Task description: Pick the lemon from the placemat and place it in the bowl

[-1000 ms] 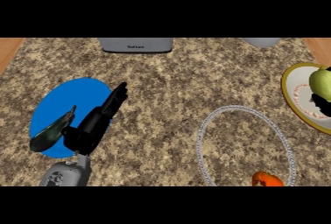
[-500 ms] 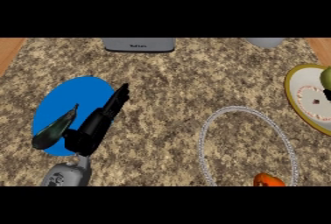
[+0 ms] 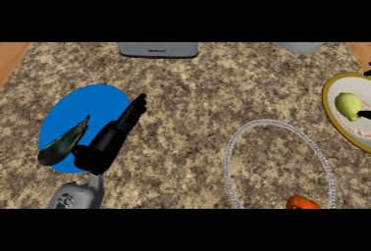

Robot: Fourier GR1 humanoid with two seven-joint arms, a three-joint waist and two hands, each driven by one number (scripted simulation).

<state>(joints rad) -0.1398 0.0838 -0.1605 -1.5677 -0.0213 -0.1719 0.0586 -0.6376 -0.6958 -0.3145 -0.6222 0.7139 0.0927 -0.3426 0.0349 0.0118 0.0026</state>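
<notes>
A yellow-green lemon [image 3: 348, 105] lies on a yellow-rimmed bowl [image 3: 327, 95] at the view's 3 o'clock edge. Dark slivers of the right hand [image 3: 364, 115] show at the lemon's 4 o'clock; whether it is open or closed cannot be told. The clear placemat [image 3: 279, 166] sits at the bowl's 7 o'clock. The left hand [image 3: 109, 139] rests straight-fingered over a blue oval [image 3: 87, 105] at 9 o'clock. The step looks like letting go of the lemon. Next it calls for drawing back from the lemon, leaving it in the bowl.

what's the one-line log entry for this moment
left hand: open over blue mat | lemon: at yellow-rimmed bowl, far right | bowl: lemon in it | step: letting go of lemon
</notes>
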